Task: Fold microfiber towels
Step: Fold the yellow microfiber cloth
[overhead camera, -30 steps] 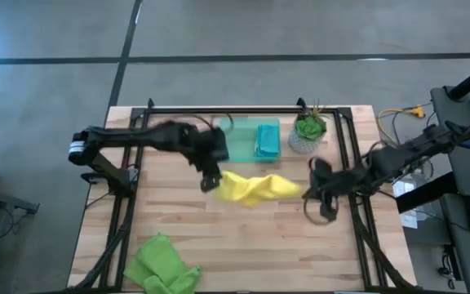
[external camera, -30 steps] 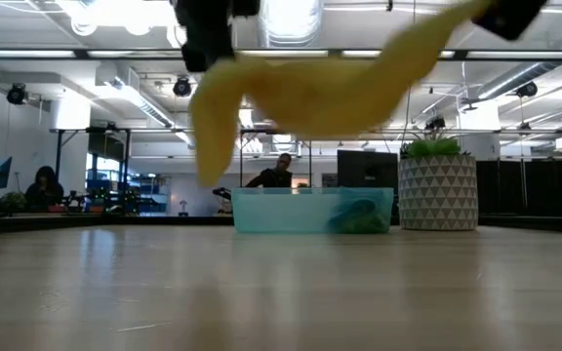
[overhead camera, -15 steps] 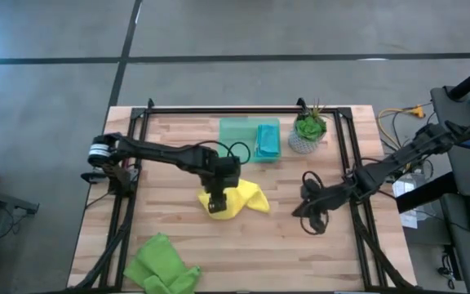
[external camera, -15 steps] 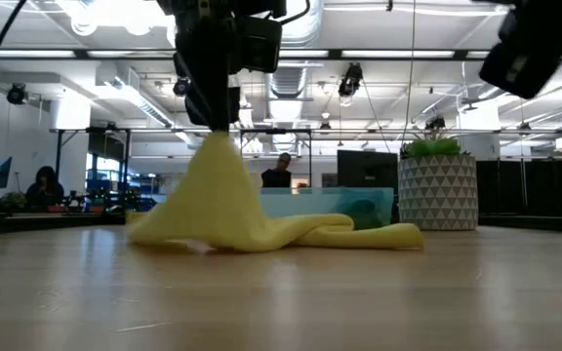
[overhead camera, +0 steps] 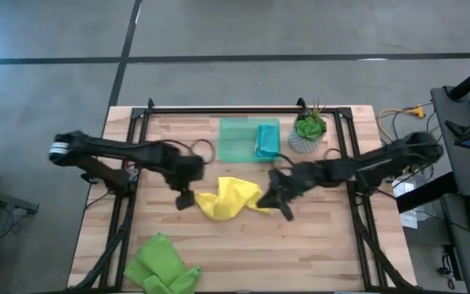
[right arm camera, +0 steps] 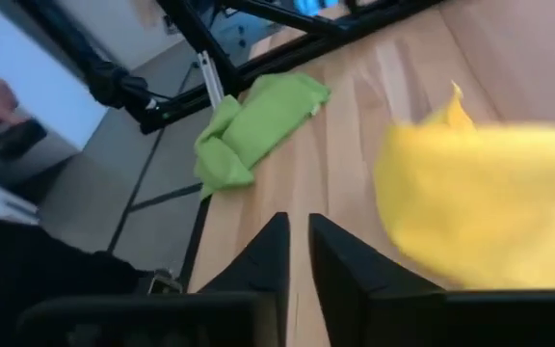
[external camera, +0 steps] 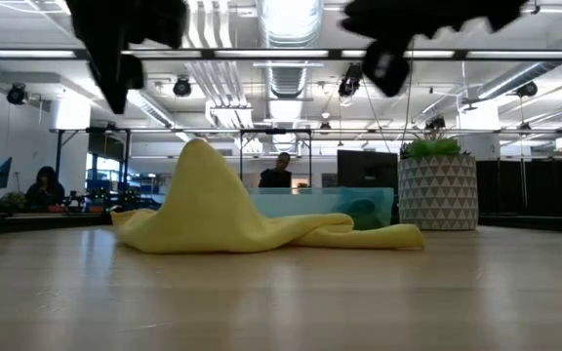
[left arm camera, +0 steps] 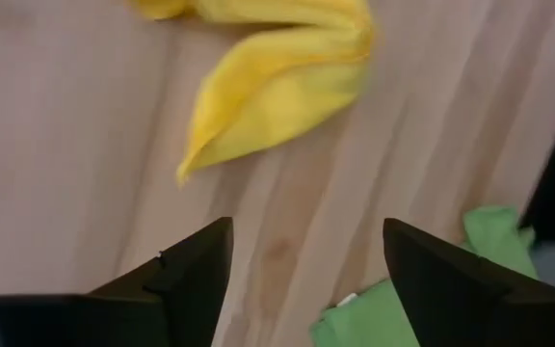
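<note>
High view shows yellow towel (overhead camera: pixel 229 198) crumpled on the desk (overhead camera: pixel 325 245), left hand (overhead camera: pixel 184 199) released, right hand (overhead camera: pixel 274 198) nearly clenched, empty: regrip opposite corners and spread flat.

- Yellow towel (overhead camera: pixel 228 198) now lies crumpled on the table, released.
- Left gripper (overhead camera: pixel 184 199) has let go, jaws apart, moved left of it.
- Right gripper (overhead camera: pixel 274 198) has moved in to its right edge.

A pale wooden table (overhead camera: pixel 243 245) stands on a grey concrete floor (overhead camera: pixel 219 33) crossed by dark seams; beyond it the low view opens onto a broad hall with bright ceiling lights (external camera: pixel 286 15), exposed ducts and dark windows. A seated person (external camera: pixel 44 183) shows far left, apparently at a desk; another person (external camera: pixel 279 171) sits behind the table.
</note>
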You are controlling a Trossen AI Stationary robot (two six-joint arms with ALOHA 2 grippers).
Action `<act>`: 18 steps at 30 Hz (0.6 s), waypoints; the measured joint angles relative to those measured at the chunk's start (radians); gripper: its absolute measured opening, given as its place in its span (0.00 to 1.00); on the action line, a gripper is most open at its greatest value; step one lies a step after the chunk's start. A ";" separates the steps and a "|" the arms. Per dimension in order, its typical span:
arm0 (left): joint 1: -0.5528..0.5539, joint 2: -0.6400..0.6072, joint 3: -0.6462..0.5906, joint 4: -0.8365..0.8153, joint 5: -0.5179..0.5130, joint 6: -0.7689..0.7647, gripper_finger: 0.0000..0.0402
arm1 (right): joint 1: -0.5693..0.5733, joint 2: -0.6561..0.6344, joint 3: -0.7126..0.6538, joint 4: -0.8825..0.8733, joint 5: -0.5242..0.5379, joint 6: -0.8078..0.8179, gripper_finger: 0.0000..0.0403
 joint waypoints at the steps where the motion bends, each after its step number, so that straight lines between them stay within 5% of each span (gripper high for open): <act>1: -0.004 -0.054 -0.036 0.012 -0.024 -0.037 0.61 | -0.027 0.044 0.042 0.002 -0.037 -0.026 0.12; 8: -0.051 -0.481 -0.266 0.229 -0.126 -0.299 0.59 | -0.141 0.375 0.406 -0.055 -0.215 -0.150 0.30; 18: -0.093 -0.895 -0.445 0.488 -0.271 -0.403 0.58 | -0.184 0.825 0.964 -0.382 -0.216 -0.256 0.46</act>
